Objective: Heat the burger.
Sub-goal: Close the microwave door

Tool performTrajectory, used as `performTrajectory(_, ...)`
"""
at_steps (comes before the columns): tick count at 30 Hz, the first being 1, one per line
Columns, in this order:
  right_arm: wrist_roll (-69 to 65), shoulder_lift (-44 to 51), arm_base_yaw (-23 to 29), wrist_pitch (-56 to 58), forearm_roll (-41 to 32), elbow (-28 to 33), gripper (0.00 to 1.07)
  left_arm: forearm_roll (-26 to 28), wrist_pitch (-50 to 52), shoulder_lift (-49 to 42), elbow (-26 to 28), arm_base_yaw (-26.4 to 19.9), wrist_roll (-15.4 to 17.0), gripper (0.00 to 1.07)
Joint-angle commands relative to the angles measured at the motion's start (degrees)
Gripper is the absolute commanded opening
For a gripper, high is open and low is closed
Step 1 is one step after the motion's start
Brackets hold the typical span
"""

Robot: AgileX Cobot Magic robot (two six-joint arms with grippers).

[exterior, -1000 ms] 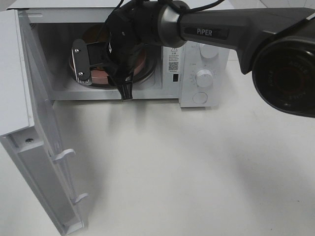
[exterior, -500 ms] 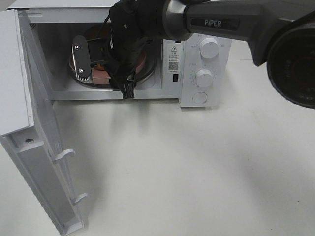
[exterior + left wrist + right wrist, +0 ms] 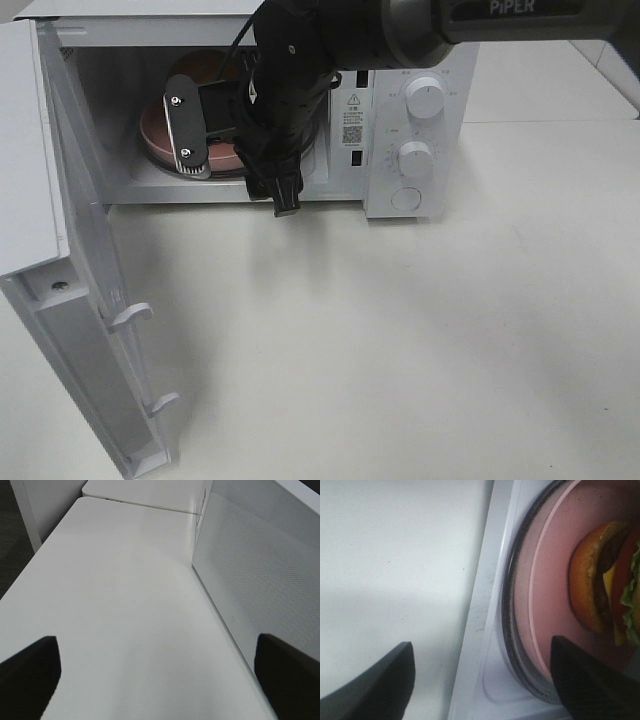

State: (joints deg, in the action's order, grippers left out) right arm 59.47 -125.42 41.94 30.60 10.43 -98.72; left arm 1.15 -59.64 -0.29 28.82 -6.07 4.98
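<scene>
Far left, seen only from its own wrist: left claw [image 3: 160, 680], prongs spread wide with nothing between, hanging over the bare white desk [image 3: 115, 605] just beside the mesh-patterned microwave door [image 3: 260, 580].

Next along, from the high view: that door swung fully out, leaving the oven cavity [image 3: 105, 100] open. Inside, on the glass turntable [image 3: 507, 630]: a round pink plate [image 3: 158, 135], and on it the burger [image 3: 597, 587]. Mostly hidden from above behind the right arm, but plain in the right wrist view: golden bun, dark patty, yellow cheese, red tomato, green lettuce. Reads as already placed for heating, with the door not yet shut and the controls not yet set.

At the cavity mouth: right claw [image 3: 240, 185], prongs well apart and clamped on nothing, one over the plate's near side, the other by the oven's front sill.

Further right, on the control panel: upper dial [image 3: 425, 98] above lower dial [image 3: 413, 158].

Handling, as a judgement:
- **Feel:** likely light and soft, a loose stack of layers prone to sliding apart. Glossy bun probably slippery and easy to dent.
- **Best hold:** best not pinched at all. Better to take the stiff plate at its rim and keep it level, to guard against rolling or toppling.
- **If gripping the burger itself:** low across the bun's sides, gently, never on the lettuce or tomato.
</scene>
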Motion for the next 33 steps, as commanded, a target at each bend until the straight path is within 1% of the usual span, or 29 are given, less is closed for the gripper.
performTrajectory(1, -2.29, 3.9, 0.11, -1.43, 0.92, 5.04, 0.75, 0.06, 0.34, -1.09, -0.11, 0.46, 0.29, 0.98)
performTrajectory(3, -2.98, 4.76, 0.11, -1.49, 1.15, 5.96, 0.75, 0.06, 0.34, -1.09, -0.11, 0.46, 0.29, 0.98)
performTrajectory(4, -6.19, 6.25, 0.11, -1.32, 1.32, 8.02, 0.75, 0.06, 0.34, -1.09, -0.11, 0.46, 0.29, 0.98)
performTrajectory(5, -6.19, 6.25, 0.11, -1.32, 1.32, 8.02, 0.75, 0.06, 0.34, -1.09, -0.11, 0.46, 0.29, 0.98)
performTrajectory(8, -15.13, 10.66, 0.11, -1.2, 2.52, 13.52, 0.75, 0.06, 0.34, -1.09, -0.11, 0.46, 0.29, 0.98)
performTrajectory(11, -16.9, 11.63, 0.11, -1.2, 3.15, 14.67, 0.75, 0.06, 0.34, -1.09, -0.11, 0.46, 0.29, 0.98)
performTrajectory(13, -21.14, 14.09, 0.11, -1.26, 4.47, 17.93, 0.75, 0.06, 0.34, -1.09, -0.11, 0.46, 0.29, 0.98)
performTrajectory(14, -21.14, 14.09, 0.11, -1.26, 4.47, 17.93, 0.75, 0.06, 0.34, -1.09, -0.11, 0.46, 0.29, 0.98)
performTrajectory(16, -26.76, 17.36, 0.11, -1.26, 4.53, 22.12, 0.74, 0.06, 0.34, -1.09, -0.11, 0.46, 0.29, 0.98)
performTrajectory(17, -26.76, 17.36, 0.11, -1.26, 4.53, 22.12, 0.74, 0.06, 0.34, -1.09, -0.11, 0.46, 0.29, 0.98)
performTrajectory(19, -31.68, 20.0, 0.11, -1.15, 4.53, 25.04, 0.74, 0.06, 0.34, -1.09, -0.11, 0.46, 0.29, 0.98)
performTrajectory(20, -31.68, 20.0, 0.11, -1.15, 4.53, 25.04, 0.74, 0.06, 0.34, -1.09, -0.11, 0.46, 0.29, 0.98)
performTrajectory(22, -38.33, 22.8, 0.11, -0.8, 4.53, 27.73, 0.74, 0.06, 0.34, -1.09, -0.11, 0.46, 0.29, 0.98)
performTrajectory(24, -40.22, 23.66, 0.11, -0.8, 4.53, 28.71, 0.74, 0.06, 0.34, -1.09, -0.11, 0.46, 0.29, 0.98)
performTrajectory(25, -44.58, 25.84, 0.11, -0.69, 4.53, 30.42, 0.74, 0.06, 0.34, -1.09, -0.11, 0.46, 0.29, 0.98)
performTrajectory(28, -46.98, 26.99, 0.11, -0.69, 4.53, 31.05, 0.74, 0.06, 0.34, -1.09, -0.11, 0.46, 0.29, 0.98)
performTrajectory(30, -55.41, 30.6, 0.11, -0.8, 4.47, 33.35, 0.74, 0.06, 0.34, -1.09, -0.11, 0.46, 0.29, 0.98)
performTrajectory(31, -55.41, 30.6, 0.11, -0.8, 4.47, 33.35, 0.74, 0.06, 0.34, -1.09, -0.11, 0.46, 0.29, 0.98)
performTrajectory(33, -61.65, 33.69, 0.11, -0.74, 4.3, 35.52, 0.74, 0.06, 0.34, -1.09, -0.11, 0.46, 0.29, 0.98)
